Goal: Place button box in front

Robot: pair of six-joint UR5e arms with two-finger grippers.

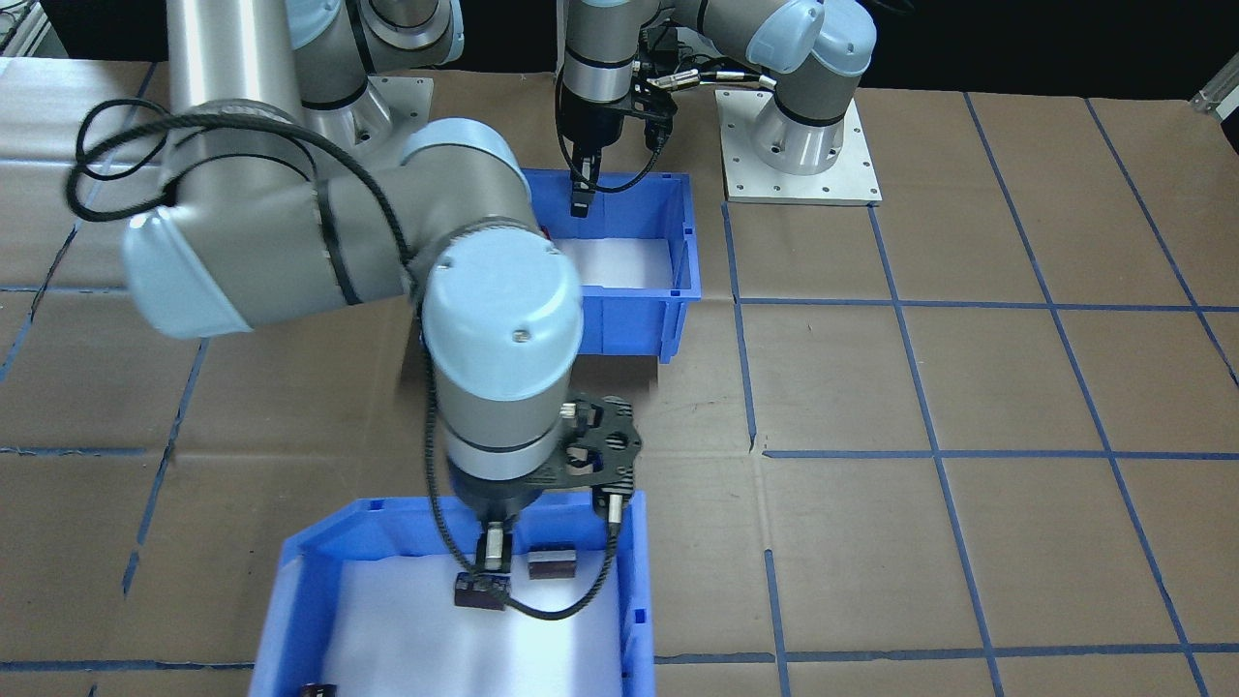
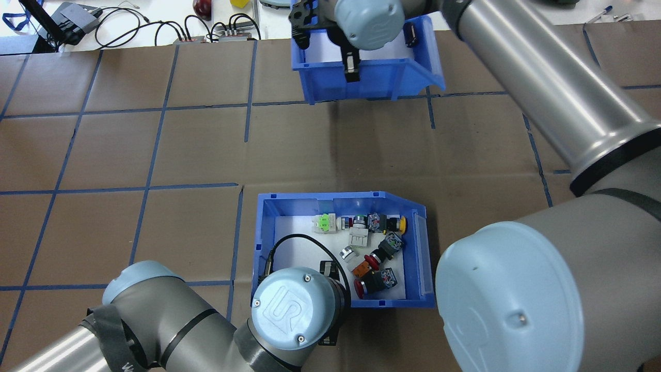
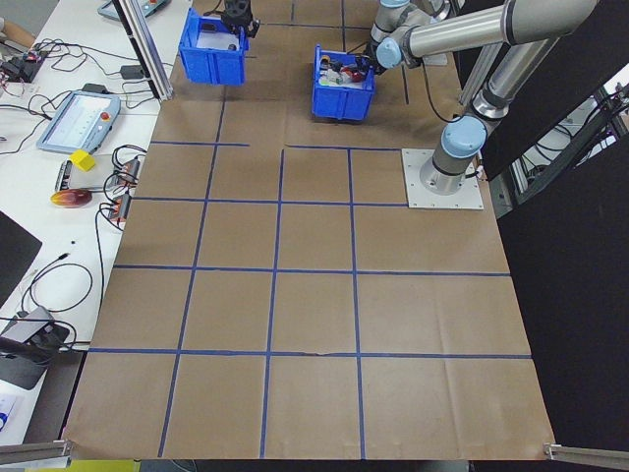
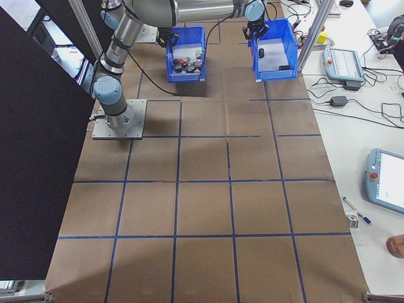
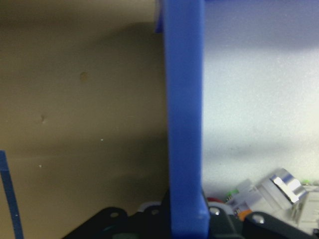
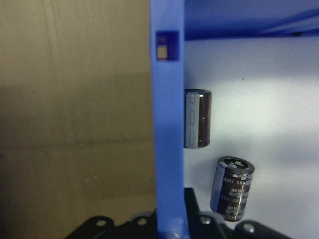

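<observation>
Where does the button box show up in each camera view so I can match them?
Front-facing: top centre.
Overhead: lower centre.
Exterior left: top centre.
Exterior right: top, left bin.
Left wrist: vertical blue wall.
Right wrist: not shown.
Landmark: the other blue bin.

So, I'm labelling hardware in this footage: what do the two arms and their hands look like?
Both arms have silver metal tubes, grey joints and pale blue round caps, one embossed "UR". Each sits on a square metal base plate. The left arm and right arm carry black cables looped along them. The left hand and right hand are black, with two slim fingers.
</observation>
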